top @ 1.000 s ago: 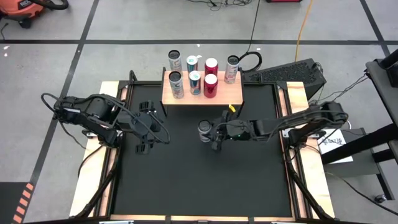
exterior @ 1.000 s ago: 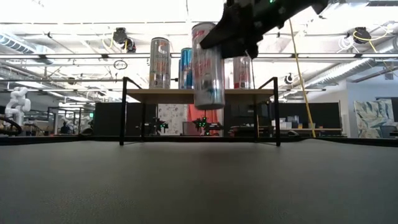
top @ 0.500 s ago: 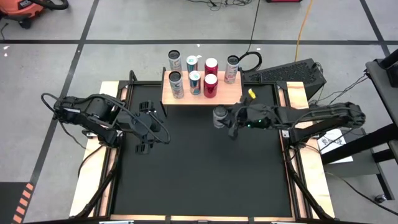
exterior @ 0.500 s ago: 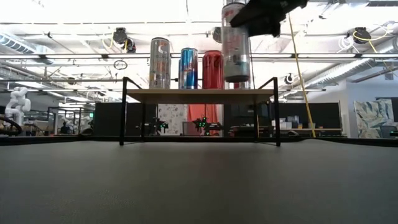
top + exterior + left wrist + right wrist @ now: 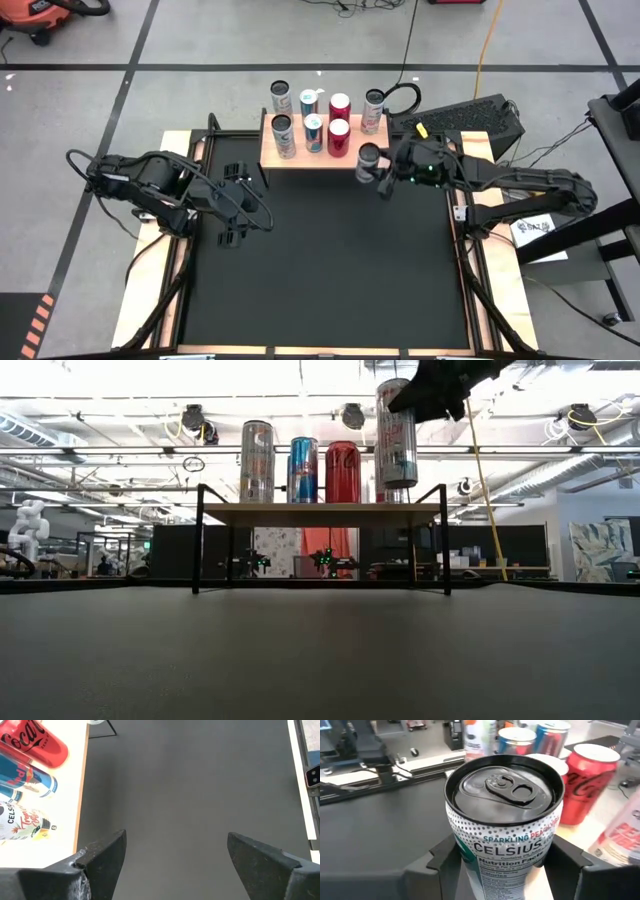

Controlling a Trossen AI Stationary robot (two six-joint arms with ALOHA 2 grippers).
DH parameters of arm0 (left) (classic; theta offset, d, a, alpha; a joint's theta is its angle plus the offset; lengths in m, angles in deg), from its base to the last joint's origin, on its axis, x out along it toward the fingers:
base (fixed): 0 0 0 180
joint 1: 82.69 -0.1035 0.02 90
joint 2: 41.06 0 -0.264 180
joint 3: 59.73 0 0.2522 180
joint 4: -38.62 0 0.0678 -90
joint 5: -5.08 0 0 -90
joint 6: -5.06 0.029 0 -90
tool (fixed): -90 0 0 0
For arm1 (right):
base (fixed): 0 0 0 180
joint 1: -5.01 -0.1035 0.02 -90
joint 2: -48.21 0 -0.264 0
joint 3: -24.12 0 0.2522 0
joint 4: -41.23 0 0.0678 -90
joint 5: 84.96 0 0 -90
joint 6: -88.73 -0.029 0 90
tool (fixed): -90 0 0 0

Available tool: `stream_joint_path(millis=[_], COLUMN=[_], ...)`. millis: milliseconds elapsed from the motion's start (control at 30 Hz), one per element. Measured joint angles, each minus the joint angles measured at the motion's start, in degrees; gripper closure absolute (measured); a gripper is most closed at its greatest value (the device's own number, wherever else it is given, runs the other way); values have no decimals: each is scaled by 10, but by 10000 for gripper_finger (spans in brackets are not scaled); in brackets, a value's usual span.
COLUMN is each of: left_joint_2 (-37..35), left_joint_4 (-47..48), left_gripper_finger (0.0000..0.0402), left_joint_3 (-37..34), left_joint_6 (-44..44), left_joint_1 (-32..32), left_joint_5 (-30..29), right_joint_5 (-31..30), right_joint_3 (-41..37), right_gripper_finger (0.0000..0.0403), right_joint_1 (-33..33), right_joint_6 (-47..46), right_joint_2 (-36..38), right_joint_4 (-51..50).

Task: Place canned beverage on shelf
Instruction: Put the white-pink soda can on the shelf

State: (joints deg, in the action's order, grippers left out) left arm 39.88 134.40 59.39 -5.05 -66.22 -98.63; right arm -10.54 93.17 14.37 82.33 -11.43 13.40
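My right gripper (image 5: 374, 166) is shut on a silver Celsius can (image 5: 369, 158), the canned beverage, and holds it upright in the air at the near right corner of the shelf (image 5: 300, 158). The shelf is a light-wood board on thin black legs (image 5: 445, 540). A silver can (image 5: 257, 460), a blue can (image 5: 303, 468) and a red can (image 5: 342, 470) stand in its near row, with more cans behind them. My left gripper (image 5: 235, 207) hangs open over the left part of the black mat (image 5: 320, 260), holding nothing. My right gripper pinches the can's side wall (image 5: 470, 855) between its two fingers, just below the top rim. One finger (image 5: 437, 862) is on each side. The fingers come nearly level from the table's right side. The can stands upright, lifted clear, with its bottom (image 5: 397, 482) above the shelf top.
A black keyboard-like unit (image 5: 470, 115) lies beyond the mat's far right corner. Wooden rails (image 5: 150, 290) run along both sides of the mat. Behind the held can another can (image 5: 374, 108) stands at the shelf's right end.
My right gripper has carried the can from over the middle of the mat toward the far edge and to the right, rising as it went. The can has stayed upright and now hangs at the shelf's right end, higher than the shelf top.
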Motion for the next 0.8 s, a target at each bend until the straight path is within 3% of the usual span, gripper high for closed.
stream_joint_path(millis=[233, 800], left_joint_2=[0, 0], left_joint_4=[0, 0], left_gripper_finger=[58, 58], left_joint_3=[0, 0], left_joint_6=[0, 0], left_joint_1=[0, 0], left_joint_5=[0, 0], right_joint_5=[13, 126], right_joint_3=[0, 0], right_gripper_finger=[203, 201], right_joint_1=[69, 183], right_joint_6=[1, 4], right_joint_2=[0, -33], right_joint_4=[2, 28])
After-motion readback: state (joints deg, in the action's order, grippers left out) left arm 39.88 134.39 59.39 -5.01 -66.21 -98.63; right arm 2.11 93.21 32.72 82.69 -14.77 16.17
